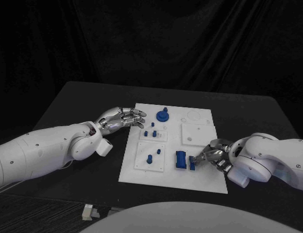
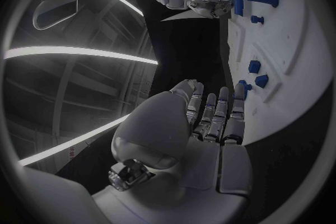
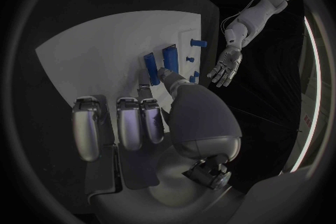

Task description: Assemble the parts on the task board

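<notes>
Right hand (image 1: 214, 156): lower right of the head view, at the right edge of the task board (image 1: 197, 182). Its fingers are curled in narrow, with fingertips at a small blue part (image 1: 192, 165). The thumb reaches to that piece in the right wrist view; whether it is actually pinched or only touched cannot be told.

Just to the frame-left of that piece stands a larger blue block (image 1: 181, 159), long axis running roughly from the near edge of the board toward the far edge. The two pieces lie side by side, close but apparently apart. Judgement: the coming move turns on this gap, the small part having to travel frame-left from the right hand toward the block or a seat beside it. The right hand is by far the nearer.

Left hand (image 1: 121, 118): middle left of the head view, at the board's left edge, fingers extended and apart, holding nothing.

Further out: a round blue part (image 1: 163, 116) near the board's far edge and small pegs (image 1: 150, 132) centre-left, all on the white board.
</notes>
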Controlling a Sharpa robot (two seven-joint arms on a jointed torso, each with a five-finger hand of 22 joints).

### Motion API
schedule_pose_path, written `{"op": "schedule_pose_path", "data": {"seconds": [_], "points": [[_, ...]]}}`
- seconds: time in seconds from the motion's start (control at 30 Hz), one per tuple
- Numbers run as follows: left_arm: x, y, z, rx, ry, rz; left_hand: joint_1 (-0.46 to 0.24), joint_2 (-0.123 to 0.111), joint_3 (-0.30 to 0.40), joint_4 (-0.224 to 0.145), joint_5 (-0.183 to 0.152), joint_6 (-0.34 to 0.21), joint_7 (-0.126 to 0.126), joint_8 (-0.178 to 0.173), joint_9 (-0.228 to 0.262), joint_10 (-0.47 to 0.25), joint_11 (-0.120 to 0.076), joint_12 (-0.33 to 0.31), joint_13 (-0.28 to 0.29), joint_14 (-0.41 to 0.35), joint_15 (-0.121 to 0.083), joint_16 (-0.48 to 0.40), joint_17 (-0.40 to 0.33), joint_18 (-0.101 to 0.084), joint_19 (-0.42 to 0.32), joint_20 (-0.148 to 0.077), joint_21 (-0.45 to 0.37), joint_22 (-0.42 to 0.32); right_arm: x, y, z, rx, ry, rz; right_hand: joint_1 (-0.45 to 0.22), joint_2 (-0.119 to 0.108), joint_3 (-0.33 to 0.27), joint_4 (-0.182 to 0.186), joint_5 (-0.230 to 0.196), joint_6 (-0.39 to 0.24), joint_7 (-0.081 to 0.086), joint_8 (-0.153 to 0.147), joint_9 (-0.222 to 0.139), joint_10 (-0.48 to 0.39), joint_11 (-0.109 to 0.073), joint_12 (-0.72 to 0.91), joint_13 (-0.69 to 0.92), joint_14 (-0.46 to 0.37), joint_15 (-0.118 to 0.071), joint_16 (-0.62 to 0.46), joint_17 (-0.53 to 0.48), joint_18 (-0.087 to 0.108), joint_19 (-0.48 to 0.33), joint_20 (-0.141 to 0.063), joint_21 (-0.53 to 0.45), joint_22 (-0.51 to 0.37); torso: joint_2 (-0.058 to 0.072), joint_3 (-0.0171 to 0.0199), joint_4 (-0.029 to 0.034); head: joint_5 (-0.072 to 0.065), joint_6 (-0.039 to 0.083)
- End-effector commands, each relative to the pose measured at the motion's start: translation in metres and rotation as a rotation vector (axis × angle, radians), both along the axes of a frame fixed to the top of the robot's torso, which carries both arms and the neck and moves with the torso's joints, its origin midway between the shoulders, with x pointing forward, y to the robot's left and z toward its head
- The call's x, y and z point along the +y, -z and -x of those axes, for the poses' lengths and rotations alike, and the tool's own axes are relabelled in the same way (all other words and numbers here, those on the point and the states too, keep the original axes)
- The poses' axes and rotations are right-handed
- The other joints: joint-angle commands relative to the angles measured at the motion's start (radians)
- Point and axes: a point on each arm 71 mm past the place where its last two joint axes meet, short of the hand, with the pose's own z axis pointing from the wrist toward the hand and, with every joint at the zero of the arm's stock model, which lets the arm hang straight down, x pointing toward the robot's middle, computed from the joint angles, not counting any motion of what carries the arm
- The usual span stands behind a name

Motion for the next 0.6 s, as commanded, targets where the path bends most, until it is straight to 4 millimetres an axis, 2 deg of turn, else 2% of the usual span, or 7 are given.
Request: {"op": "schedule_pose_path", "data": {"seconds": [0.03, 0.3, 0.33, 0.4, 0.6], "points": [[-0.0028, 0.0002, 0.0012, 0.003, 0.014, 0.017, -0.012, -0.001, 0.007, 0.002, 0.004, 0.001, 0.008, -0.003, -0.001, 0.002, 0.008, -0.007, -0.001, 0.0, 0.006, -0.005, 0.001, 0.002, -0.001, 0.002, 0.002, 0.001, 0.0, 0.0005, -0.0004, -0.01, -0.027, 0.026, -0.009, 0.0, -0.011, 0.006, -0.013, -0.005, 0.002, -0.006, -0.002, 0.106, 0.003, 0.003, 0.263, 0.103, 0.0, 0.006, 0.263, -0.008, 0.104, 0.002, 0.003, 0.263, 0.0, -0.0003, 0.0001, -0.003, 0.0], [-0.0027, 0.0009, 0.0017, 0.006, 0.014, 0.017, -0.012, -0.001, 0.007, 0.002, 0.004, 0.001, 0.008, -0.003, -0.001, 0.002, 0.008, -0.007, -0.001, 0.0, 0.006, -0.005, 0.001, 0.002, -0.001, 0.002, 0.002, 0.001, 0.0005, 0.0011, -0.0012, -0.011, -0.03, 0.03, -0.032, 0.0, -0.038, 0.033, -0.056, -0.004, 0.003, -0.005, -0.002, 0.106, 0.003, 0.003, 0.263, 0.103, 0.0, 0.006, 0.263, -0.008, 0.104, 0.002, 0.003, 0.263, 0.0, -0.0001, 0.0018, -0.002, 0.0], [-0.0026, 0.0009, 0.0017, 0.006, 0.014, 0.017, -0.012, -0.001, 0.007, 0.002, 0.004, 0.001, 0.008, -0.003, -0.001, 0.002, 0.008, -0.007, -0.001, 0.0, 0.006, -0.005, 0.001, 0.002, -0.001, 0.002, 0.002, 0.001, 0.0003, 0.0011, -0.0013, -0.011, -0.029, 0.03, -0.04, -0.001, -0.047, 0.042, -0.079, -0.004, 0.003, -0.005, -0.001, 0.106, 0.004, 0.003, 0.263, 0.103, 0.0, 0.006, 0.263, -0.008, 0.104, 0.003, 0.003, 0.263, -0.001, -0.0001, 0.0017, 0.0, 0.0], [-0.0023, 0.001, 0.0018, 0.006, 0.013, 0.016, -0.012, -0.001, 0.007, 0.002, 0.004, 0.001, 0.008, -0.003, -0.001, 0.002, 0.008, -0.007, -0.001, 0.0, 0.006, -0.005, 0.001, 0.002, -0.001, 0.002, 0.002, 0.001, -0.0002, 0.0012, -0.0015, -0.012, -0.028, 0.031, -0.044, -0.003, -0.055, 0.047, -0.096, -0.005, 0.003, -0.005, -0.001, 0.106, 0.004, 0.003, 0.263, 0.103, 0.0, 0.006, 0.263, -0.008, 0.104, 0.003, 0.003, 0.263, -0.001, -0.0003, 0.0012, 0.001, 0.0], [-0.0015, 0.0011, 0.0021, 0.006, 0.012, 0.016, -0.012, -0.001, 0.007, 0.002, 0.004, 0.001, 0.008, -0.003, -0.001, 0.002, 0.008, -0.007, -0.001, 0.0, 0.006, -0.005, 0.001, 0.002, -0.001, 0.002, 0.002, 0.001, -0.0027, -0.0003, -0.002, -0.036, -0.017, 0.029, -0.048, -0.002, -0.063, 0.053, -0.107, -0.005, 0.003, -0.004, -0.001, 0.106, 0.004, 0.003, 0.263, 0.103, 0.0, 0.006, 0.263, -0.008, 0.104, 0.003, 0.003, 0.263, 0.0, -0.0004, 0.0003, 0.003, 0.0]]}}
